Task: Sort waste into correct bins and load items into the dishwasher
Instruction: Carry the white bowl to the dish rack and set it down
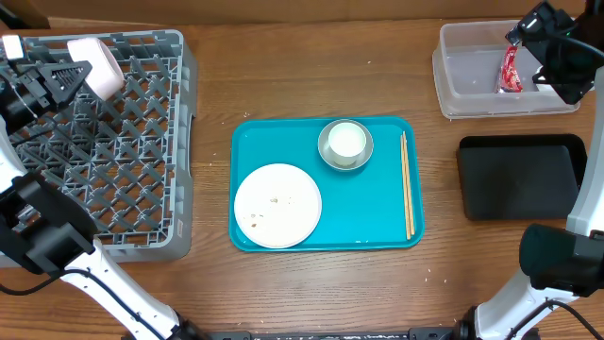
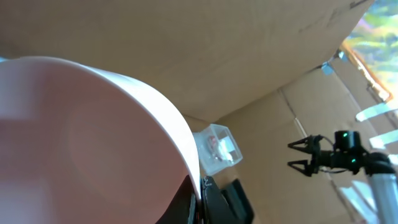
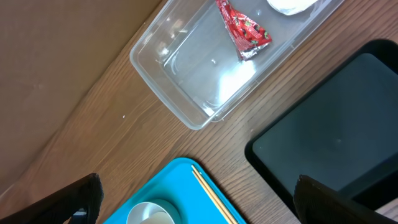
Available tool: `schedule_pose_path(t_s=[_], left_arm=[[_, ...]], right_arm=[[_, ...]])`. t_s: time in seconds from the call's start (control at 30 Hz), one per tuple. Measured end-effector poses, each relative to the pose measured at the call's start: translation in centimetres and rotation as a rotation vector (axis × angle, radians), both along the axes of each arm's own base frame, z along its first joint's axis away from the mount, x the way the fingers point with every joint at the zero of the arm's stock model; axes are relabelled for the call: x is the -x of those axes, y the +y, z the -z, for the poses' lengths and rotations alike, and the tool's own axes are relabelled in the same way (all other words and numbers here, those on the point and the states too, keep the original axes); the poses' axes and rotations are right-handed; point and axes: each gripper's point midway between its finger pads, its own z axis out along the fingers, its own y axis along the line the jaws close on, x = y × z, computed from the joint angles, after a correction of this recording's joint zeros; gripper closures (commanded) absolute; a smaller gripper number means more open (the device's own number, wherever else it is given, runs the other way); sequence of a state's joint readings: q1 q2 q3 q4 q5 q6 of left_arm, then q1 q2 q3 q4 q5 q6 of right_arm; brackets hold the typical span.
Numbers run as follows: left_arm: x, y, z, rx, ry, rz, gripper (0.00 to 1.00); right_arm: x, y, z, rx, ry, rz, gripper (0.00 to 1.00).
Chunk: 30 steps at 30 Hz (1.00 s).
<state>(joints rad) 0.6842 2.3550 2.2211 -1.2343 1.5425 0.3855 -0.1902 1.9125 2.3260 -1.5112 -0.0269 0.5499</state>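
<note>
- The white bowl [image 1: 94, 64] is held tilted above the middle of the far side of the grey dish rack [image 1: 132, 170]. I cannot tell whether it touches the lattice.
- The left gripper [image 1: 80, 71] is closed tightly on this bowl. In the left wrist view the bowl's white wall fills the lower left of the picture.
- The right gripper [image 3: 196, 186] stands fully spread and holds nothing. Its two dark fingers [image 3: 81, 202] are at the lower corners of the right wrist view.
- This gripper hangs near the clear tub [image 1: 472, 94], touching nothing. The red wrapper [image 3: 244, 28] lies inside the tub, with a bit of the white napkin [image 3: 289, 5] beside it.
- The black tray [image 1: 519, 175] sits just beside the tub, on the near side.
- On the teal tray [image 1: 377, 222], between rack and bins, lie the white plate [image 1: 277, 205] with a few crumbs [image 1: 274, 200], the steel bowl [image 1: 326, 151] with the white cup [image 1: 346, 142] inside it, and the chopsticks [image 1: 407, 184] along the right edge.
</note>
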Motion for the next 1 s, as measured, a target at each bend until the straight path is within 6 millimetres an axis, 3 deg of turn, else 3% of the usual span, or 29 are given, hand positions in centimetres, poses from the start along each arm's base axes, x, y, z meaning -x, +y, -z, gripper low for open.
schedule_pose_path(t_s=[0.27, 0.6, 0.8, 0.83, 0.87, 0.93, 1.0], left_arm=[[-1.0, 0.6, 0.4, -0.07, -0.099, 0.006, 0.96], [-2.3, 1.7, 6.7, -0.006, -0.024, 0.006, 0.96], [-2.5, 2.7, 6.9, 0.012, -0.018, -0.007, 0.95], [-2.6, 2.9, 6.9, 0.015, -0.014, -0.009, 0.91], [-2.6, 3.3, 6.9, 0.021, -0.007, -0.015, 0.78], [-2.5, 4.0, 6.8, 0.034, 0.009, -0.028, 0.46], [-2.2, 5.0, 6.8, 0.065, 0.046, -0.048, 0.03]], right_arm=[[0.0, 0.0, 0.0, 0.0, 0.0, 0.0, 0.0], [0.0, 0.0, 0.0, 0.0, 0.0, 0.0, 0.0], [0.0, 0.0, 0.0, 0.0, 0.0, 0.0, 0.0], [0.0, 0.0, 0.0, -0.001, 0.0, 0.0, 0.0], [0.0, 0.0, 0.0, 0.0, 0.0, 0.0, 0.0], [0.0, 0.0, 0.0, 0.0, 0.0, 0.0, 0.0], [0.0, 0.0, 0.0, 0.0, 0.0, 0.0, 0.0]])
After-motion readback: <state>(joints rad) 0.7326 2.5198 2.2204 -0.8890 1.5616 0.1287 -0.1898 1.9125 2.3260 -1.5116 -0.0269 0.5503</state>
